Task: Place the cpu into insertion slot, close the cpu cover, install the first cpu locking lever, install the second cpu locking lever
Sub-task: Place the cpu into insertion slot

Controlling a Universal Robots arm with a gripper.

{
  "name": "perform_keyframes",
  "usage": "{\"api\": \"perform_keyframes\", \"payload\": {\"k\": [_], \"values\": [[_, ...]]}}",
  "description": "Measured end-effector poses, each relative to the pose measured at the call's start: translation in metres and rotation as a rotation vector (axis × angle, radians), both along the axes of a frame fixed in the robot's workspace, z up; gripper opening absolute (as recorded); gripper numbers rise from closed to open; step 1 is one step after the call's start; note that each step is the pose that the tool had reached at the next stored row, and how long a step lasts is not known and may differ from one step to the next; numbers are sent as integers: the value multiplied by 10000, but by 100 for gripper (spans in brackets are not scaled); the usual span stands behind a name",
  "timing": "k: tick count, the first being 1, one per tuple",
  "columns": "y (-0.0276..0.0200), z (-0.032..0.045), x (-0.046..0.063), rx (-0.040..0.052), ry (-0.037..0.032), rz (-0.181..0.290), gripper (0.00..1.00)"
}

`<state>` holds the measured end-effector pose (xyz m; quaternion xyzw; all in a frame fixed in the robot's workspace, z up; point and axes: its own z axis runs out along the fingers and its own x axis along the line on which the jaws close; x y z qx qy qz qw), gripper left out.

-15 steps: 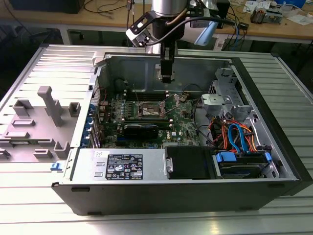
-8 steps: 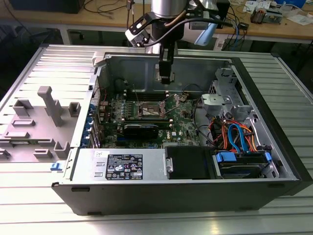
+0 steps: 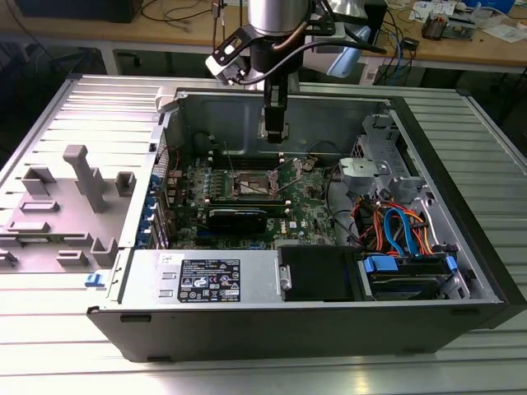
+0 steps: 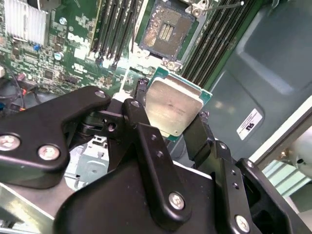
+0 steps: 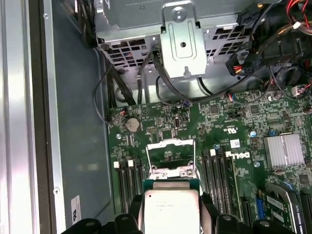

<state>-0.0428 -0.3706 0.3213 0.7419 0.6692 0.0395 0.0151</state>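
One gripper (image 4: 170, 113) clamps the cpu (image 4: 171, 105) by opposite edges near the open insertion slot (image 4: 165, 33), presumably sparing its contacts.

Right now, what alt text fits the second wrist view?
The tool grips the cpu by its edges, silver top showing, above the green circuit board. Beyond it lies the open insertion slot, flanked by black memory slots.

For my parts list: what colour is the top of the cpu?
The cpu top is dull silver-grey, clearest in the second wrist view.
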Motion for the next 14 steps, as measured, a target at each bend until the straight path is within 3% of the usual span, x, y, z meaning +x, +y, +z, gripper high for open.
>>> {"api": "perform_keyframes", "payload": {"k": [5,7,10,14], "values": [[-2,-42,-12,86,2,906,55],[-7,-64,-44,150,-3,1012,55],[-11,-94,-107,178,-3,1023,55],[-11,-97,-111,180,-3,1025,55]]}}
